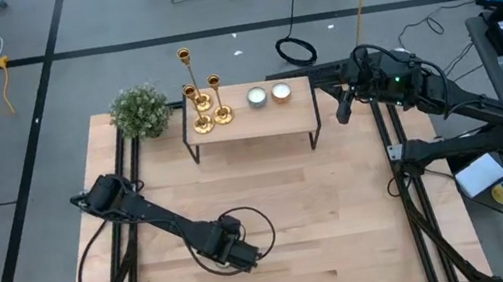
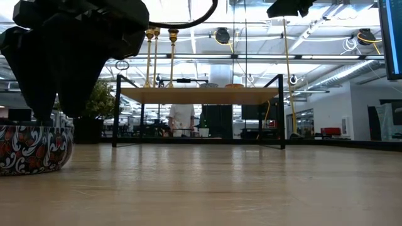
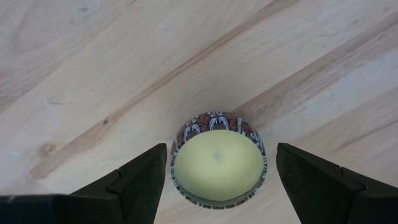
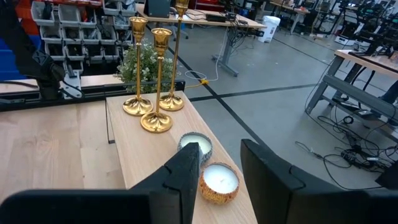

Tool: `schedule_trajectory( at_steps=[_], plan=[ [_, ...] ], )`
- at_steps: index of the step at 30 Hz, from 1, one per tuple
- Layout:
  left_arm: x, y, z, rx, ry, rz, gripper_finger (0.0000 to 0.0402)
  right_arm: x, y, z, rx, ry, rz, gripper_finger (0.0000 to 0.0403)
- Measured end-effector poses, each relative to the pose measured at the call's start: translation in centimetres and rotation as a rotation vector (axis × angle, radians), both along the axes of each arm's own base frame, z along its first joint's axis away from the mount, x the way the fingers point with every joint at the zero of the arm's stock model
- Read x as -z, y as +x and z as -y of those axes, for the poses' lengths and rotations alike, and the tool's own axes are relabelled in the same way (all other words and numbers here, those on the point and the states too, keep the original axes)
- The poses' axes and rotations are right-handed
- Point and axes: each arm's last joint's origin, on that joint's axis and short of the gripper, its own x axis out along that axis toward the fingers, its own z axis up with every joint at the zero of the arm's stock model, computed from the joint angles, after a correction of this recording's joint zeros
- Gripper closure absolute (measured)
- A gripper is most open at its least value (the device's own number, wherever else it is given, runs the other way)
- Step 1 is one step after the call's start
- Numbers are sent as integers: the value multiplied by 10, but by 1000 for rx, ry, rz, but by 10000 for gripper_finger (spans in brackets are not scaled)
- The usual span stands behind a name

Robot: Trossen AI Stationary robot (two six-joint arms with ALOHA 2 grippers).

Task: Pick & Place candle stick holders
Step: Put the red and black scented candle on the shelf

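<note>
Three gold candle stick holders [image 1: 206,108] stand on their round bases at the left end of a small raised wooden shelf [image 1: 249,126] at the table's far side. They also show in the right wrist view [image 4: 156,118] and the low view [image 2: 160,56]. My right gripper [image 1: 343,108] is open and empty, just off the shelf's right end, facing along it [image 4: 221,165]. My left gripper [image 1: 244,255] is open near the table's front centre. Its fingers stand either side of a patterned candle tin [image 3: 217,167] that sits on the table [image 2: 31,147]; I cannot tell whether they touch it.
Two short candles in tins [image 1: 268,96] sit on the shelf's right half, in front of my right gripper [image 4: 219,182]. A green bushy plant [image 1: 141,111] stands at the table's far left corner. Apart from the patterned candle tin, bare wood lies between the shelf and the front edge.
</note>
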Motion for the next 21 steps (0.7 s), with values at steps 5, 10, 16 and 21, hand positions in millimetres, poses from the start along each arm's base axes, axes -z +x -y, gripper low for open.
schedule_trajectory(
  at_steps=[5, 10, 16, 21],
  plan=[
    [5, 1, 2, 4, 3, -7, 105, 0, 0, 0, 0, 0, 0, 289],
    [19, 2, 8, 11, -41, -67, 105, 0, 0, 0, 0, 0, 0, 289],
    [22, 4, 9, 7, -41, -63, 105, 0, 0, 0, -2, -5, -3, 289],
    [23, 4, 9, 26, -25, -55, 105, 0, 0, 0, -2, -6, -3, 289]
  ],
)
